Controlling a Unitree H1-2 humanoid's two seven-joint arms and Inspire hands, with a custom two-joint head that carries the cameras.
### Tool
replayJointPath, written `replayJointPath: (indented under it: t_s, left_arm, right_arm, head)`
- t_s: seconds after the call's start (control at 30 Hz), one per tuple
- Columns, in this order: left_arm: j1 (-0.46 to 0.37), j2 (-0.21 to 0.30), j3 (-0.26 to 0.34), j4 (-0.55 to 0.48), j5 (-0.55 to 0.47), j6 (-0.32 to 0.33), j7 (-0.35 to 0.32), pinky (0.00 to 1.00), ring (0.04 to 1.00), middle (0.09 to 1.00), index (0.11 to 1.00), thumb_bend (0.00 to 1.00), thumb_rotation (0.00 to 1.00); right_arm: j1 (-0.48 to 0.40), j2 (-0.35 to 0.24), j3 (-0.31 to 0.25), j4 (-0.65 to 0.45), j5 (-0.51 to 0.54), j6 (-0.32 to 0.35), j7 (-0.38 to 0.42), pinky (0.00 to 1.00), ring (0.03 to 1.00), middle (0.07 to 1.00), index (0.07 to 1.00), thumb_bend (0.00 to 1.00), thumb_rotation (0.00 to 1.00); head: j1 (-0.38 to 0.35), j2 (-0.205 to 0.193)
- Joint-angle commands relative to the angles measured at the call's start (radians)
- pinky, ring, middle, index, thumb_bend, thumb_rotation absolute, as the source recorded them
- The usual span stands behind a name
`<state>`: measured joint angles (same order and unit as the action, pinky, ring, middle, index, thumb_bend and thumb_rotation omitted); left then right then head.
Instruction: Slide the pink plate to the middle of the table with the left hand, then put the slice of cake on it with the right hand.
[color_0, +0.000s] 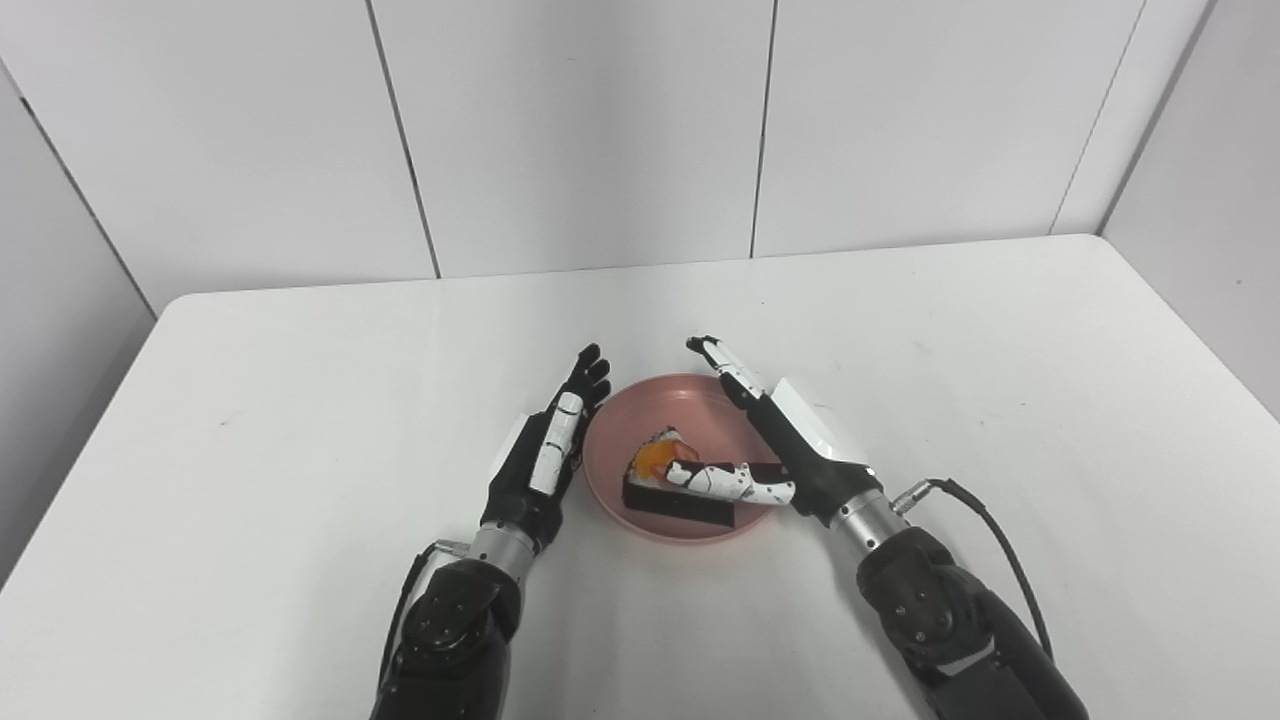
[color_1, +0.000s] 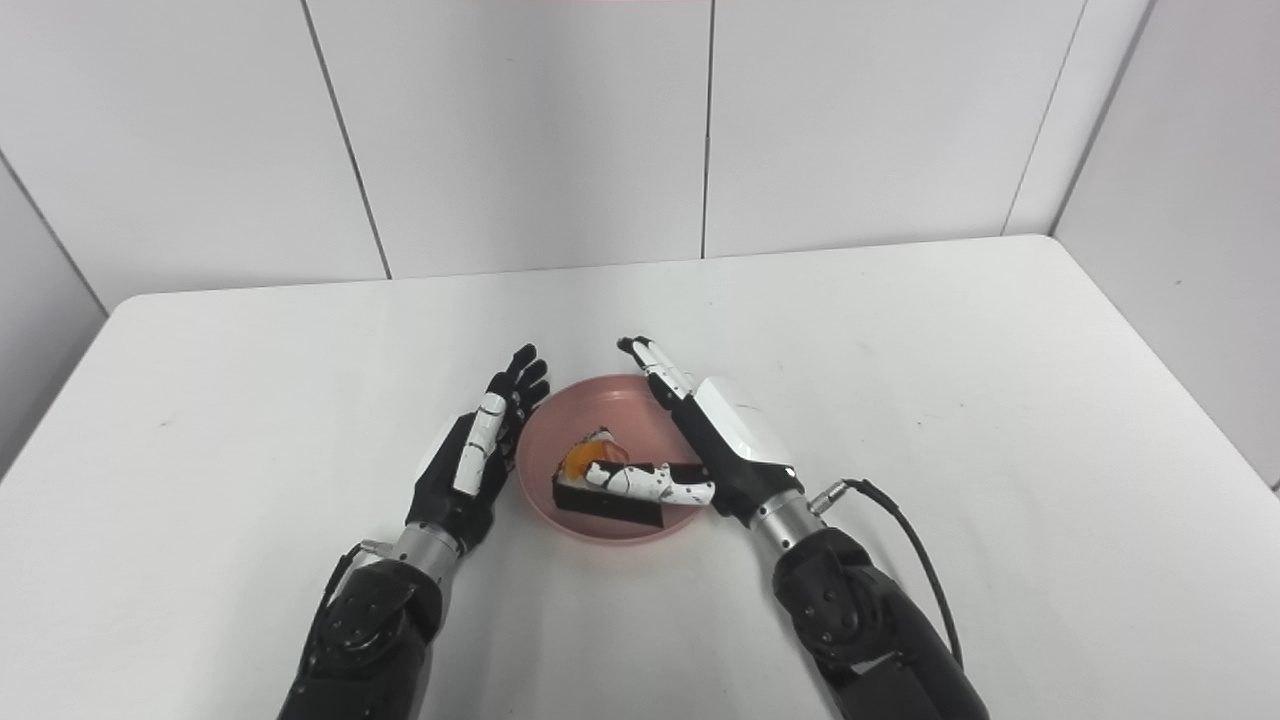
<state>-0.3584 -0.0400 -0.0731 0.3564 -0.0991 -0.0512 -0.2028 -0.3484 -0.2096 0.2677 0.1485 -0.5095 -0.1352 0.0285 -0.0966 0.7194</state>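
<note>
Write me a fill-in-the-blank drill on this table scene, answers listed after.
1. The slice of chocolate cake lies on the round pink ____.
2. The right hand has its thumb over the ____.
3. The left hand, fingers apart, holds ____.
4. The plate rests on a ____ table.

Answers: plate; cake; nothing; white

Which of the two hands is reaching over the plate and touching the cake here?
The right hand: its thumb lies on the cake slice on the pink plate. The left hand stands open beside the plate's left rim, off the cake.
</note>
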Motion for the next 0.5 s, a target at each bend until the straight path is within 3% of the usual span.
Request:
replayJointPath:
  t_s: [0.0,0.27,0.47]
  left_arm:
    - [-0.003,0.003,0.006,-0.008,0.003,0.001,0.010,1.00,1.000,1.000,1.000,0.65,1.00]
    - [0.001,0.004,0.012,-0.018,0.008,-0.004,0.018,1.00,1.000,1.000,1.000,0.63,1.00]
    - [0.008,-0.001,0.015,-0.030,0.069,-0.037,0.084,1.00,1.000,1.000,1.000,0.58,1.00]
  right_arm:
    - [-0.035,0.003,-0.017,-0.032,0.004,-0.049,-0.031,0.87,0.968,1.000,0.979,0.66,0.86]
    - [-0.025,0.044,-0.073,-0.037,0.068,-0.041,-0.073,0.91,0.991,1.000,1.000,0.63,0.86]
    - [-0.013,0.094,-0.138,-0.055,0.139,-0.001,-0.084,0.98,1.000,1.000,1.000,0.59,0.98]
  head:
    - [0.000,0.001]
    - [-0.002,0.000]
    - [-0.001,0.001]
